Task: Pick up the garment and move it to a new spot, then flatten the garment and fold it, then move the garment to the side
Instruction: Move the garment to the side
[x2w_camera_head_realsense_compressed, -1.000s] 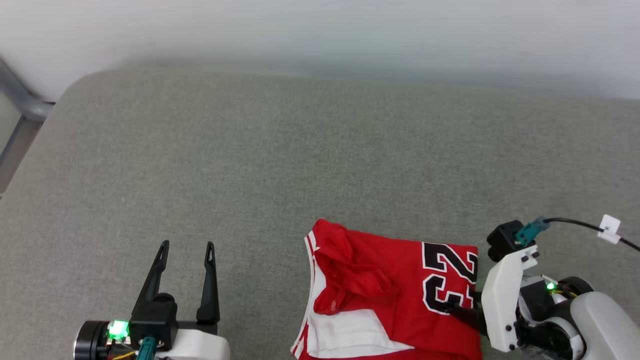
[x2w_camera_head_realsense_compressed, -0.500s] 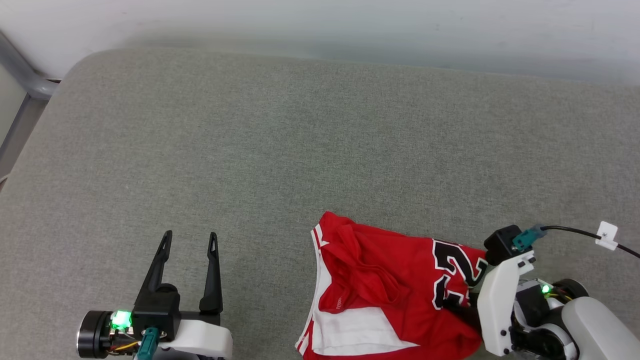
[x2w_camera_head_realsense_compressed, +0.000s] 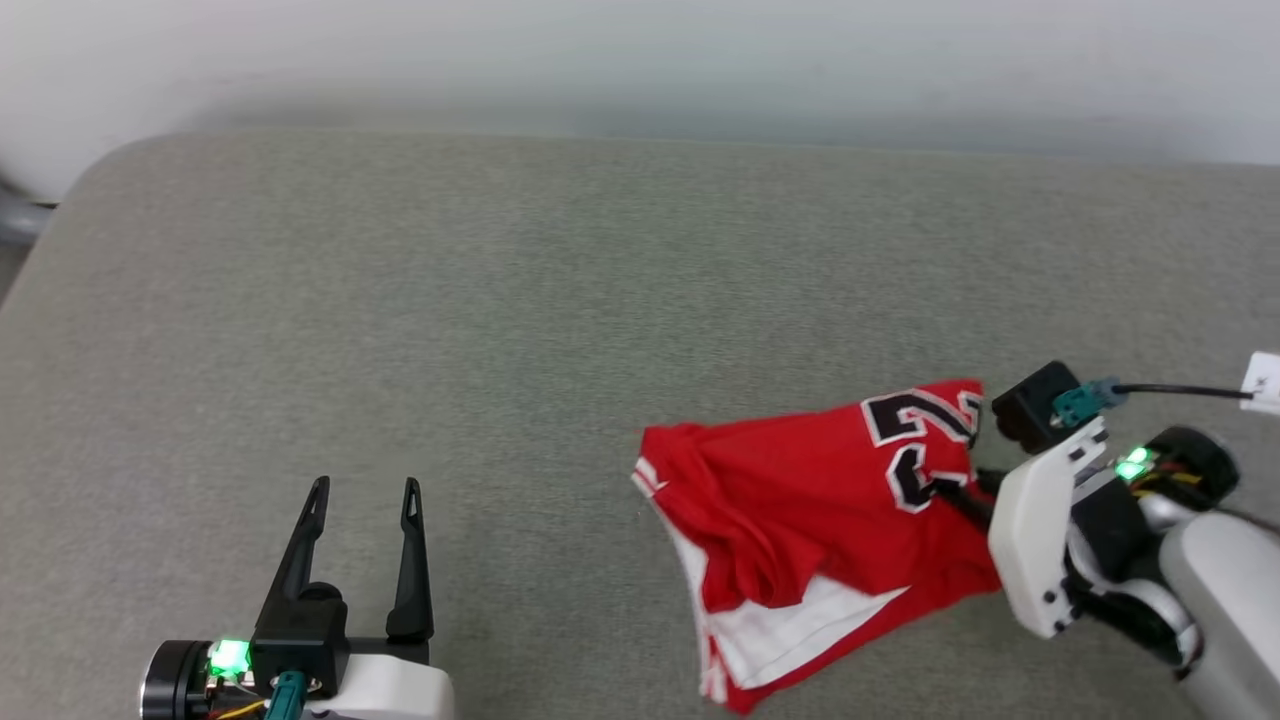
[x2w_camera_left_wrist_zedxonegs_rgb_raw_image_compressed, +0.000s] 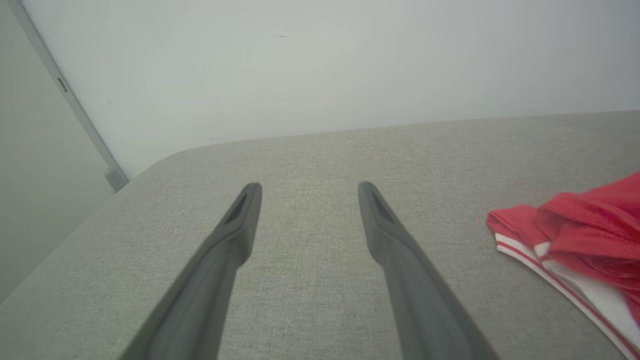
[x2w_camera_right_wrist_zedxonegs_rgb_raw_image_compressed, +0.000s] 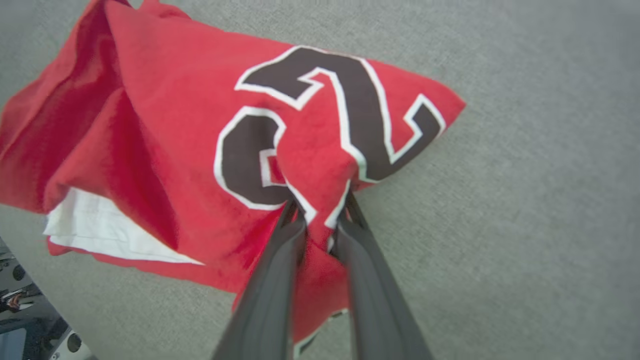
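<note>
The garment (x2w_camera_head_realsense_compressed: 800, 490) is a red jersey with a white sleeve and a dark white-outlined number print, bunched at the right of the grey cushion (x2w_camera_head_realsense_compressed: 500, 300). My right gripper (x2w_camera_head_realsense_compressed: 960, 490) is shut on a pinch of the printed cloth (x2w_camera_right_wrist_zedxonegs_rgb_raw_image_compressed: 320, 200), and the right end is raised while the rest trails toward the near edge. At the lower left my left gripper (x2w_camera_head_realsense_compressed: 362, 488) stands open above bare fabric, well left of the jersey. The left wrist view shows its fingers (x2w_camera_left_wrist_zedxonegs_rgb_raw_image_compressed: 240, 220) apart and the jersey's striped edge (x2w_camera_left_wrist_zedxonegs_rgb_raw_image_compressed: 565, 235) at the far right.
A pale wall (x2w_camera_head_realsense_compressed: 640, 60) runs behind the cushion's far edge. A grey metal bar (x2w_camera_left_wrist_zedxonegs_rgb_raw_image_compressed: 70, 105) stands by the cushion's left rear corner. A black cable with a white tag (x2w_camera_head_realsense_compressed: 1262, 380) runs from my right wrist. Open cushion lies left and beyond the jersey.
My right gripper has moved up and away with the printed end of the jersey, dragging and stretching the cloth. The head camera has shifted. The left gripper stays open.
</note>
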